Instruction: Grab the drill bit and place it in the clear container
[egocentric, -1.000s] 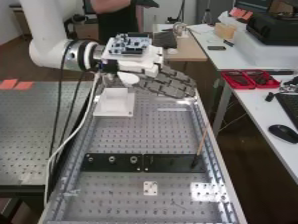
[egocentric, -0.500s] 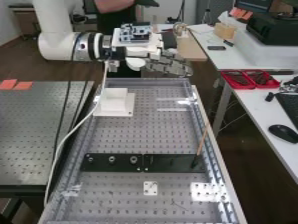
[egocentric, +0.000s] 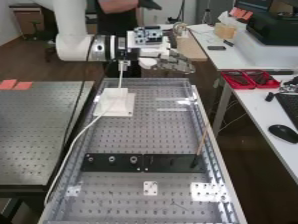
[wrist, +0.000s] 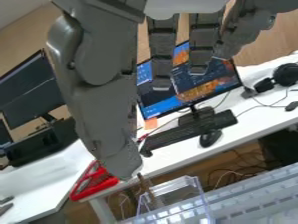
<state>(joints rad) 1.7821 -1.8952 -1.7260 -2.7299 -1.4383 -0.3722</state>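
"Where is the robot hand (egocentric: 174, 64) seen?"

"Raised over the far edge of the perforated bench (egocentric: 133, 200), nearer its right corner, with the white arm (egocentric: 72, 30) extended from the upper left of the high view."

"And how are its fingers held?"

"Apart. In the wrist view the fingers (wrist: 162, 52) are pictured nearly straight, well clear of the thumb (wrist: 106, 130), and nothing is seen pinched between them."

"The clear container?"

"Its see-through walls are made out near the bench's far right corner; in the wrist view the clear container (wrist: 174, 194) is seen below the thumb's tip."

"Is the drill bit shown?"

"It cannot be identified with certainty. A slim brown rod (egocentric: 201, 141), dark at its lower end, is stood at a slight tilt at the right end of the black bar (egocentric: 174, 162), near the bench's right edge. Toward the bar's left end, metal fittings (egocentric: 112, 159) are set in a row. A thin brown shape (wrist: 144, 187) is also caught beside the thumb's tip and the container's rim; whether that is the bit cannot be told."

"What is placed opposite?"

"A white block on a square base (egocentric: 115, 105), near the far left corner, crossed by a pale cable (egocentric: 81, 134)."
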